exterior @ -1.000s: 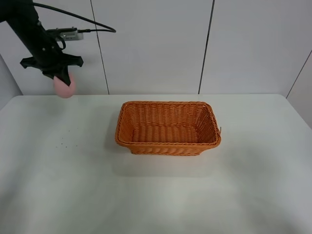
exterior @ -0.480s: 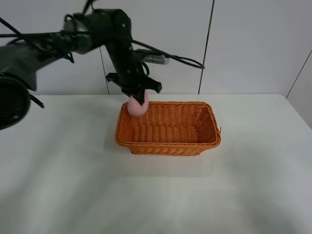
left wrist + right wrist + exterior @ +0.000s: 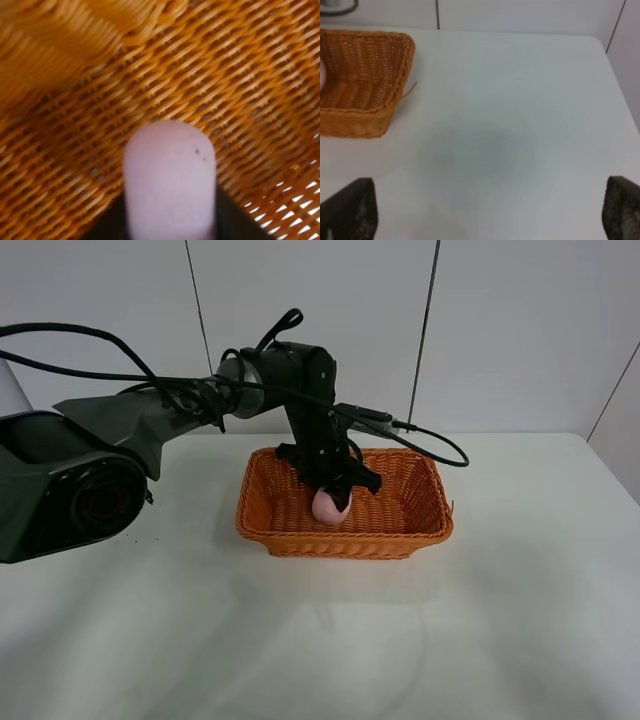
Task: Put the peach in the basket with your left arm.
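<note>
left gripper is closed on the peach, which hangs low inside the basket, over its woven floor; contact with the floor cannot be confirmed. judged status: carry complete. you have release and withdrawal outstanding.

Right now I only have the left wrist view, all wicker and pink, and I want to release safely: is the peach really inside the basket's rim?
Observer: Yes. The high view shows the peach within the opening of the basket, left of its middle, clamped by the left gripper.
Operator: Is the right arm anywhere near?
Observer: No. Its wrist view shows the right gripper open over the table, with the basket off to one side.
</note>
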Controlling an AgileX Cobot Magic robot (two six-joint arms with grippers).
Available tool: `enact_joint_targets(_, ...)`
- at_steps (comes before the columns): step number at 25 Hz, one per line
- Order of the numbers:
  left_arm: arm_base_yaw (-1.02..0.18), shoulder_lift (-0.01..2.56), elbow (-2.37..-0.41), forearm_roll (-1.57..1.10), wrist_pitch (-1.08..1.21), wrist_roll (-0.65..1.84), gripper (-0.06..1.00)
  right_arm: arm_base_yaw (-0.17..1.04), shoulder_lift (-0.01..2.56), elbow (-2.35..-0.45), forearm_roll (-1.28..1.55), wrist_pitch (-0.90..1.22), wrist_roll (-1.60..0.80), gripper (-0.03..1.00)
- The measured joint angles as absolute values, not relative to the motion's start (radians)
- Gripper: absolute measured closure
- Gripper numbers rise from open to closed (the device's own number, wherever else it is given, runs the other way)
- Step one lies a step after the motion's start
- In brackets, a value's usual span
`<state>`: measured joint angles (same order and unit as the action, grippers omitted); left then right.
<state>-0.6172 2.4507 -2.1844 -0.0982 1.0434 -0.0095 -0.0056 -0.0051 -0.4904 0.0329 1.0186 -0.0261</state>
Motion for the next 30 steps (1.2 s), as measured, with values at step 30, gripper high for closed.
enact_joint_targets(30, -0.130, 2.270, -2.184, -0.035, 1.168, 0.000, 0.13, -0.006, -0.005, -0.490, 0.033, 1.019, -0.027, 0.27)
